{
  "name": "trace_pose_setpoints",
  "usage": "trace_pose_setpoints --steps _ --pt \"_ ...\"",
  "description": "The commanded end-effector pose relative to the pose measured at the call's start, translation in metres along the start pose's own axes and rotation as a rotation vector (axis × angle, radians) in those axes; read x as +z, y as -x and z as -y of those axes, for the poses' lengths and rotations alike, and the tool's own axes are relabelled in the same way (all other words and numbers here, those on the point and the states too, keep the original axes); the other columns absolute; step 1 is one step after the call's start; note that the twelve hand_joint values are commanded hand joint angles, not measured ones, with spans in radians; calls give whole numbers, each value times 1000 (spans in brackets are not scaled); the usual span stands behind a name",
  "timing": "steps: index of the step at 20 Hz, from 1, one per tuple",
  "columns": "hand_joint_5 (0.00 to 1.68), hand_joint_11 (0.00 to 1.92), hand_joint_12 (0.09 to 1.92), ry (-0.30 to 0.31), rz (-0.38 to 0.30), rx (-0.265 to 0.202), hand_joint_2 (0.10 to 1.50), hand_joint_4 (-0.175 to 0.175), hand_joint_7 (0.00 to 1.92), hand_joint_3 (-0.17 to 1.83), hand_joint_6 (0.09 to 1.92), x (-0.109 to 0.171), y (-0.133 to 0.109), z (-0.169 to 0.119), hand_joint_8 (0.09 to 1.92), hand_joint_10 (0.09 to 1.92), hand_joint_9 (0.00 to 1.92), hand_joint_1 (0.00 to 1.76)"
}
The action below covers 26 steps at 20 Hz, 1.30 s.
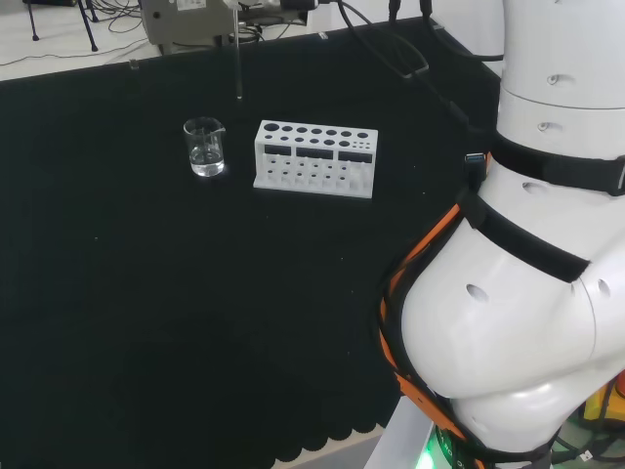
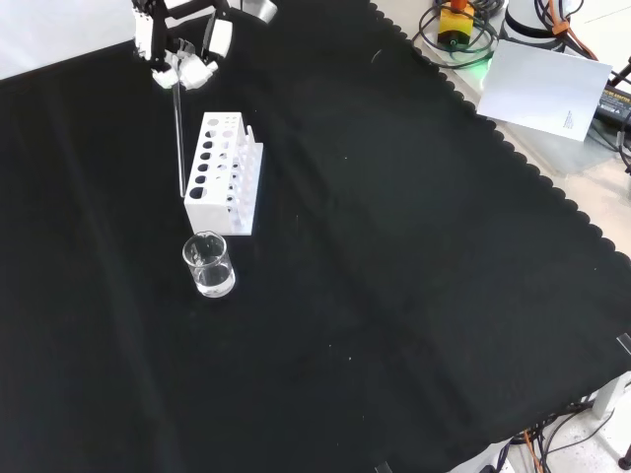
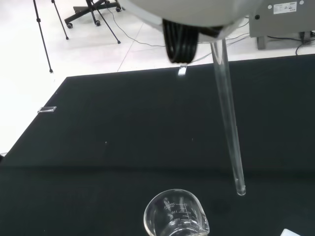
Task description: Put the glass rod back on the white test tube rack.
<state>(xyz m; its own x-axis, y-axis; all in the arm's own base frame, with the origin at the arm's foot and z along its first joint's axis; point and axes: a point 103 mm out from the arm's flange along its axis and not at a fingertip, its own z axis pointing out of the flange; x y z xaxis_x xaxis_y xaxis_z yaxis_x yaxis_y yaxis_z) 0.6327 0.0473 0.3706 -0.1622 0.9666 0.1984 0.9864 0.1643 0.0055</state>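
Observation:
The hand (image 2: 177,44) hangs above the cloth at the top left of the front view, its fingers curled round the upper end of the glass rod (image 2: 178,138). The rod hangs almost upright, its lower tip beside the near left end of the white test tube rack (image 2: 225,172). In the head view the rod (image 1: 238,68) hangs above and behind the gap between the glass beaker (image 1: 204,147) and the rack (image 1: 314,159). The wrist view shows the rod (image 3: 229,118) slanting down, its tip above the cloth beside the beaker (image 3: 175,219).
A beaker (image 2: 209,266) holding a little clear liquid stands just in front of the rack in the front view. The arm's white links (image 1: 527,293) fill the right of the head view. A white sheet (image 2: 547,84) lies off the cloth's scalloped edge.

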Motion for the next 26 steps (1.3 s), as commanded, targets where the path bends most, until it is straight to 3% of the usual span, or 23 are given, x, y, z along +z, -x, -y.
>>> trace_pose_setpoints --steps 1,12,20,26 --pt "1207 1574 779 2 -2 12 678 -175 1157 730 532 -6 12 -1 1195 851 1686 1309" --pt "1209 1575 779 4 35 20 676 -175 1159 732 528 -7 20 11 1193 850 1686 1309" --pt "1212 1577 780 42 20 11 673 -175 1160 737 525 -8 27 28 1192 850 1688 1309" --pt "1215 1578 780 -6 40 43 670 -175 1162 740 523 4 36 35 1191 849 1689 1310"
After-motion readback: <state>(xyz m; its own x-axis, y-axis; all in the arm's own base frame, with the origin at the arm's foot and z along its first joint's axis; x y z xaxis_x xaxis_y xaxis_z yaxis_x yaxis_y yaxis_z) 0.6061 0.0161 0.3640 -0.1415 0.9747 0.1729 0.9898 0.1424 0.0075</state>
